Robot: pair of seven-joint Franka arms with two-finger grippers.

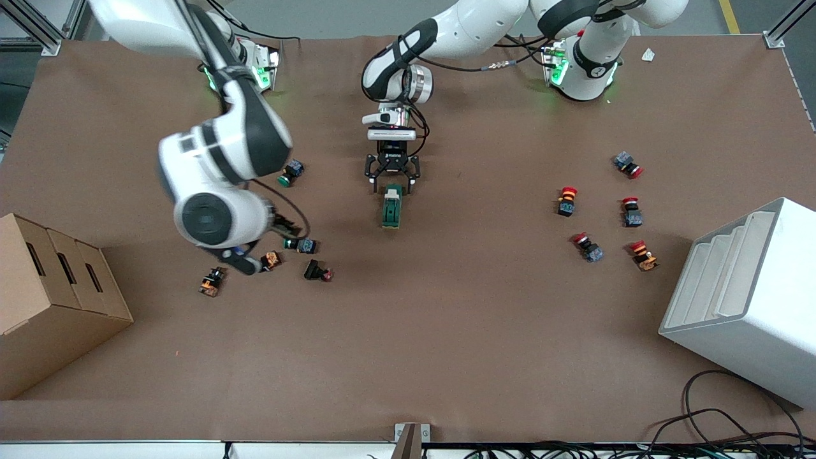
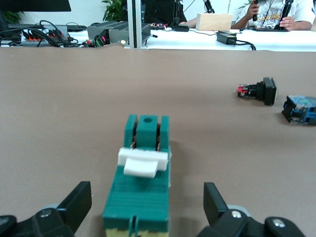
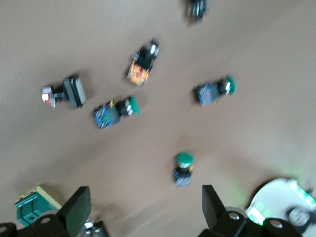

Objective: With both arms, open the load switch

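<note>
My left gripper (image 1: 393, 186) is down at the middle of the table with its fingers (image 2: 78, 203) spread wide, one on each side of the load switch (image 1: 392, 208) and not touching it. The load switch lies flat on the brown table (image 1: 484, 319), with its white lever tab (image 2: 143, 162) on top.

My right gripper (image 1: 245, 261) hangs over the cluster of push buttons toward the right arm's end of the table, its fingers (image 3: 76, 210) also wide apart and holding nothing. Below it I see a green-capped button (image 3: 183, 168), another green-capped one (image 3: 116, 111), an orange one (image 3: 141, 66) and a black one with a red tip (image 1: 317, 271).

Red-capped buttons (image 1: 567, 200) lie well apart toward the left arm's end, near a white bin (image 1: 746, 299). A cardboard box (image 1: 48, 299) sits at the right arm's end.
</note>
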